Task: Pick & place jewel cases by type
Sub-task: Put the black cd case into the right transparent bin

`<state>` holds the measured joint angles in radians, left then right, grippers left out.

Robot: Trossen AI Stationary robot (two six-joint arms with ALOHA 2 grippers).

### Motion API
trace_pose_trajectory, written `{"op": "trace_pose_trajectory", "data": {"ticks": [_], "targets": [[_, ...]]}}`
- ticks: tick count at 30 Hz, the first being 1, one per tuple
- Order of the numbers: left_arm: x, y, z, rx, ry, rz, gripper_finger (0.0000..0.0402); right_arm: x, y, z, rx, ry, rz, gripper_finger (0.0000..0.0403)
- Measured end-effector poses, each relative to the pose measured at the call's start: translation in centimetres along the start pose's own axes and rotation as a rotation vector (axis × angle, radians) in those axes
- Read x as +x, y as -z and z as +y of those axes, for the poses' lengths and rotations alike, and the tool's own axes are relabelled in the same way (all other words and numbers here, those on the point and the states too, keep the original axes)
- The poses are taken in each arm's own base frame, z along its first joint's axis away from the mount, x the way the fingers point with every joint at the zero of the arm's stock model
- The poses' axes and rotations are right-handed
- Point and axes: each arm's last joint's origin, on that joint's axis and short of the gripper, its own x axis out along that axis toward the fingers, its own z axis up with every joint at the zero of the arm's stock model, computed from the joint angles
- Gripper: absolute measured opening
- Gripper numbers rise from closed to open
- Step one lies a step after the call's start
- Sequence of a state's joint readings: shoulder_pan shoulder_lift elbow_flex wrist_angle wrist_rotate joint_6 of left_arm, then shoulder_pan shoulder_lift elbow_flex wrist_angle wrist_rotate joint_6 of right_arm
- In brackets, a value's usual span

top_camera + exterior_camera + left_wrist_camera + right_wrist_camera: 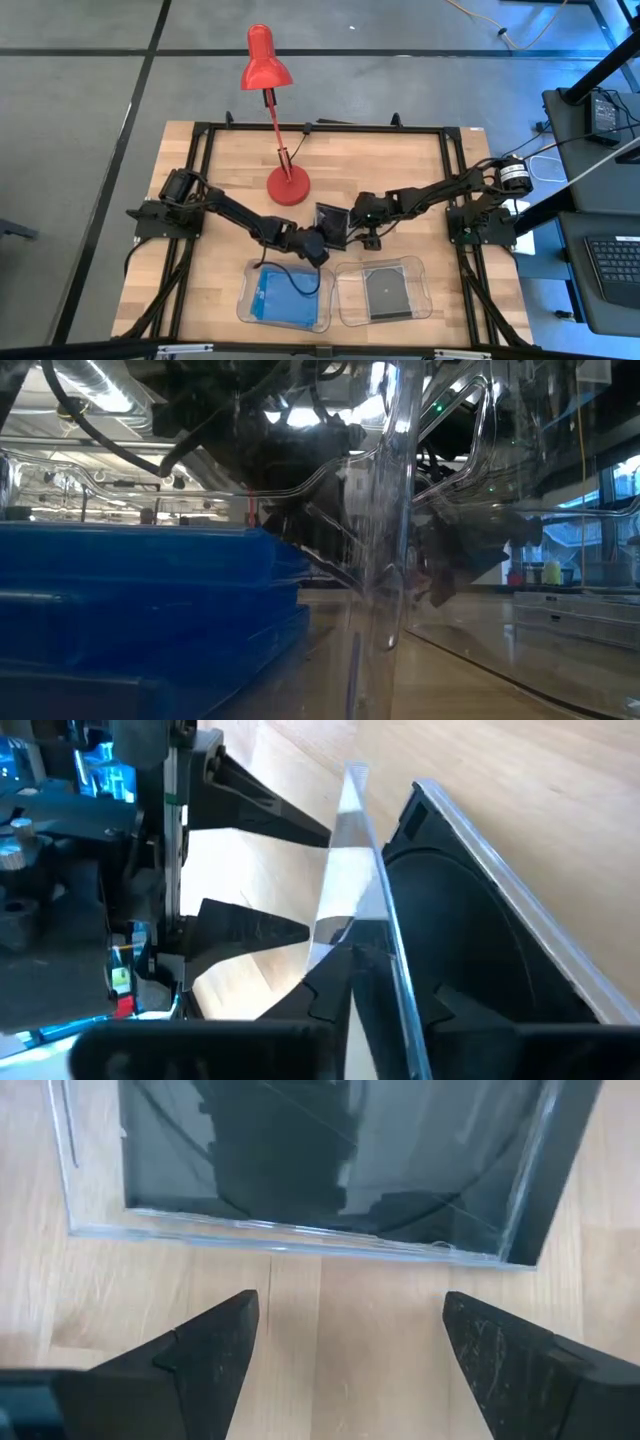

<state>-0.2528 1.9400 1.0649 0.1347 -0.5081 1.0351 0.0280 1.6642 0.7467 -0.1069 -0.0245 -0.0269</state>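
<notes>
Dark grey jewel case (332,226) on the wooden table (400,160), between the two hands and just in front of the red lamp (288,186) base. It is slightly longer than wide, long axis roughly front to back; in the high view its edges sit slightly askew to the table edges. In the left wrist view it appears tilted up on one edge, clear lid toward the wood.

Left hand (318,250) at the case's near-left corner, fingers pinched shut on its edge. Right hand (345,1350) just beside the case's right side, fingers (210,1345) spread wide, wood between them, not touching the case.

Count: two clear trays along the front edge. Left tray (248,312) holds blue jewel cases (285,297), stacked; low view shows at least three layers, exact number unclear. Right tray (420,300) holds one dark jewel case (386,290), lying flat and square to the tray.

Two arms, one lamp.
</notes>
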Motion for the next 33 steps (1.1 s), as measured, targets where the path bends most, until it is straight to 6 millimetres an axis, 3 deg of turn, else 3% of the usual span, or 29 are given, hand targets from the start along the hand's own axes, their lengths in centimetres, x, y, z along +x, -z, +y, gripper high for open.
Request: {"op": "trace_pose_trajectory", "data": {"ticks": [5, 9, 15, 24, 33], "targets": [[-0.1, 0.0, -0.1, 0.004, -0.006, 0.016, 0.0007, 0.0, 0.0, 0.0, 0.037, -0.003, 0.0, 0.0322], [-0.1, 0.0, 0.0, 0.02, -0.012, 0.028, 0.0007, -0.2, 0.3, -0.1, 0.139, -0.063, 0.026, 0.0322], [-0.2, -0.1, -0.2, 0.185, -0.026, 0.064, 0.0004, -1.5, 0.3, -1.4, 0.179, -0.073, 0.033, 0.0322], [-0.3, -0.4, -0.2, 0.35, -0.011, -0.005, 0.0004, -5.7, -1.0, -6.3, 0.182, -0.149, -0.228, 0.0322], [-0.3, -0.5, -0.2, 0.499, -0.008, -0.009, 0.0005, -5.8, 0.2, -11.3, 0.308, -0.319, -0.332, 0.0322]]}}
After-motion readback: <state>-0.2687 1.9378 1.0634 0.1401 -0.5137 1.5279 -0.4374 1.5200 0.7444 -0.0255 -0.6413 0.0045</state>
